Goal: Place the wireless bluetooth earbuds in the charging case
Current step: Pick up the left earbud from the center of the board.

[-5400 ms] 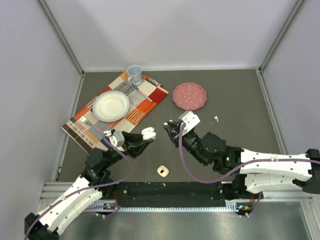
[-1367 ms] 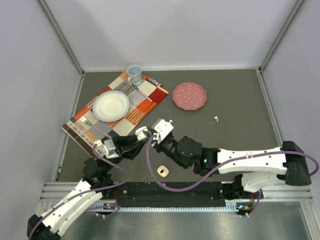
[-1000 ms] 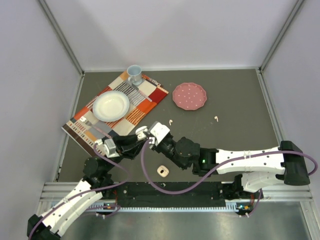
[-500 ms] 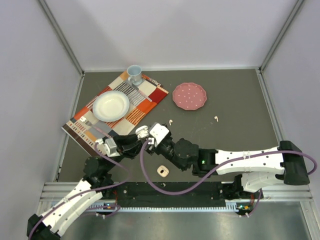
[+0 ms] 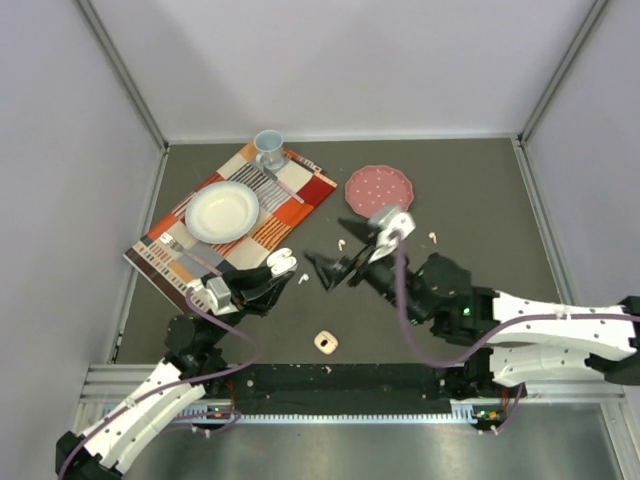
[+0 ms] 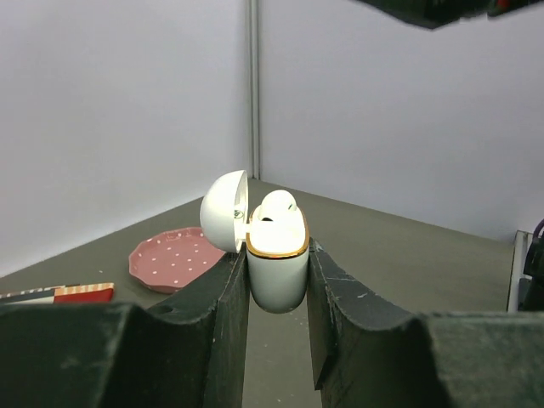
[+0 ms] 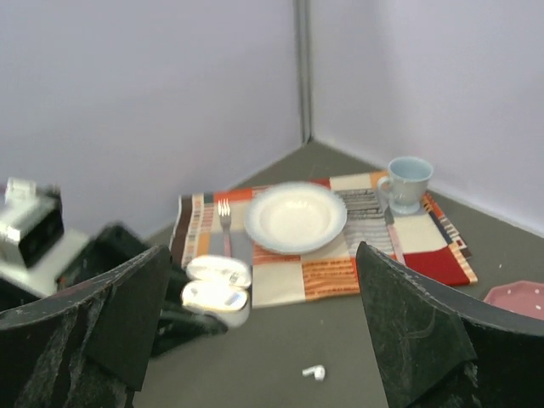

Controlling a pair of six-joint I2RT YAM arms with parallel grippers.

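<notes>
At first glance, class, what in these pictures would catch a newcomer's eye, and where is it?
First comes the open white charging case, gold-rimmed with one earbud seated in it, clamped upright in the left gripper near the middle of the table. Beside it the right gripper hangs wide open, and a loose earbud lies between the two. At far left, the bright patchwork placemat carries a white bowl.

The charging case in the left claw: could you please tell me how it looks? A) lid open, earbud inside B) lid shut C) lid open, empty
A: the left wrist view shows the charging case gripped by the left claw, lid swung open, a white earbud seated in it.
</notes>
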